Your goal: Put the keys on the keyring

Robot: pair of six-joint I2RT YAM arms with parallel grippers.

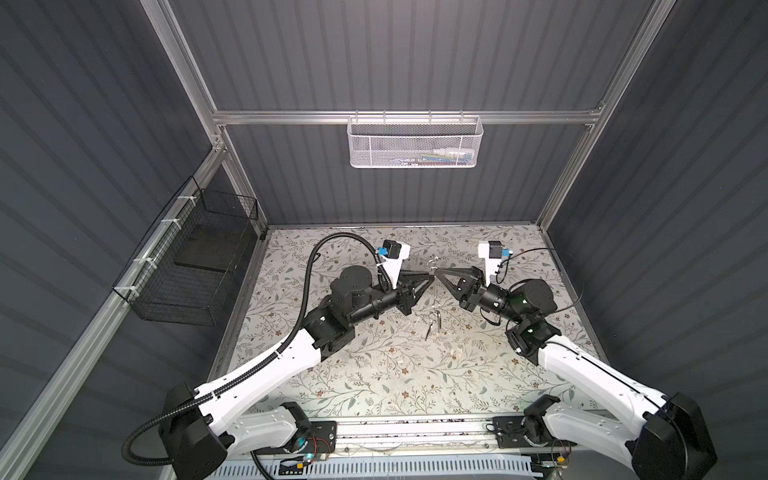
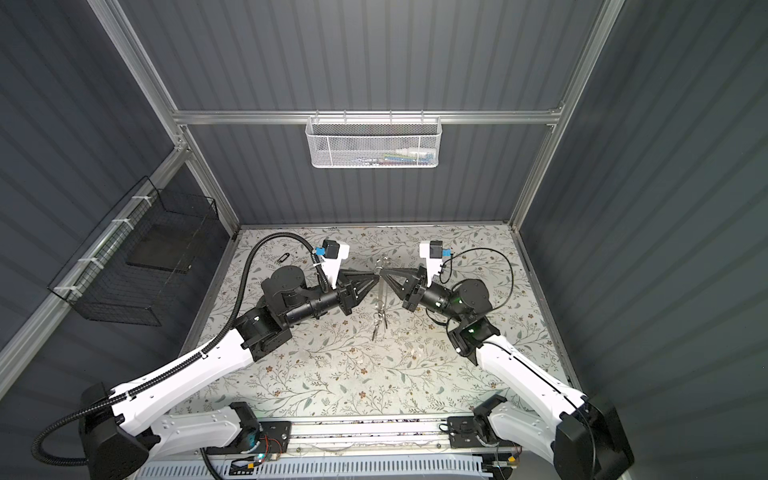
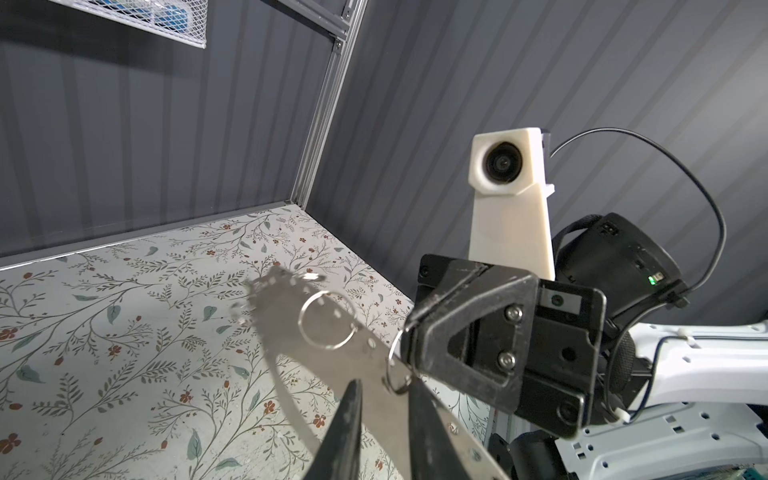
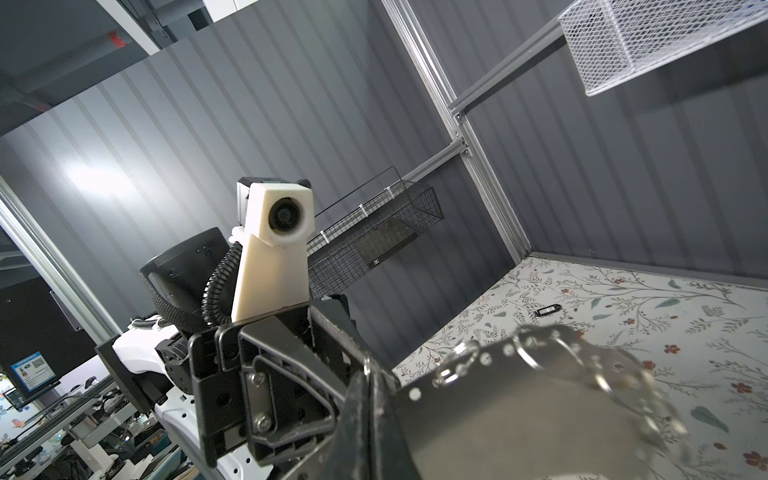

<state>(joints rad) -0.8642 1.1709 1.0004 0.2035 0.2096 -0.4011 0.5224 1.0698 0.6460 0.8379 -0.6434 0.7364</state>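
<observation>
Far left, a black wire basket [image 1: 187,266] hangs on the side wall, clear of the floral table [image 1: 374,374]. Near the table's back left corner lies 1 key [image 2: 283,257], a small black tag with a pale window. It lies flat and alone, well apart from both arms, and the right wrist view catches it too [image 4: 547,311].

Next comes the left gripper [image 1: 428,276], raised over the middle of the table and pointing right. In its own wrist view its 2 fingers [image 3: 351,428] stand a little apart, with the grey band of the keyring [image 3: 286,328] running between them. I cannot tell whether they pinch it.

The keyring is off the table, up in the air between the 2 grippers. In both top views the keyring [image 1: 435,299] [image 2: 379,299] shows edge-on as a thin upright line. Small metal bits dangle from its low end, too small to make out. Silver split rings [image 3: 328,320] sit through holes along its rim.

Behind, a white mesh basket [image 1: 415,141] hangs on the back rail.

To the right, the right gripper [image 1: 437,274] points left, tip to tip with the left gripper. Its jaws are clamped tight on the keyring's rim, just beside 1 split ring. The plate fills the lower part of the right wrist view [image 4: 519,415].
</observation>
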